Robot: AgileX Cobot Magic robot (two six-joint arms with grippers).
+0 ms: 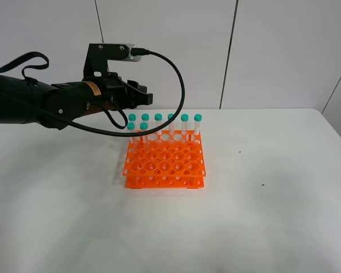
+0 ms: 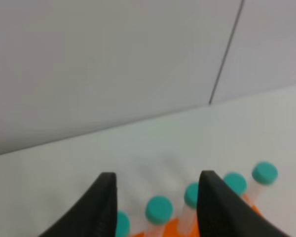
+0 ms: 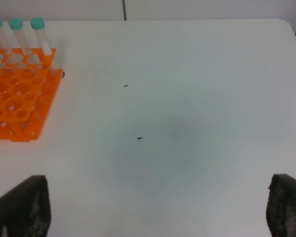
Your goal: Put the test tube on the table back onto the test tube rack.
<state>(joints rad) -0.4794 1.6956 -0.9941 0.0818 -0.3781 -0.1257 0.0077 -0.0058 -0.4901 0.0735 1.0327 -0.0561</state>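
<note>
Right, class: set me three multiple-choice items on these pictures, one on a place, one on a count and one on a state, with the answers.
1. Where in the test tube rack do the tubes stand?
A. In the near rows
B. In the middle only
C. In the far rows, towards the wall

2. How many teal caps show in the high view?
A. Four
B. Eight
C. Twelve

3. How is the left gripper?
A. Open and empty
B. Shut on a tube
C. Resting on the table

Answers: 1 C, since six tubes fill the back row and two stand just ahead at its left end. 2 B, counting six plus two. 3 A, since its fingers stand apart above the caps with nothing between them.
</note>
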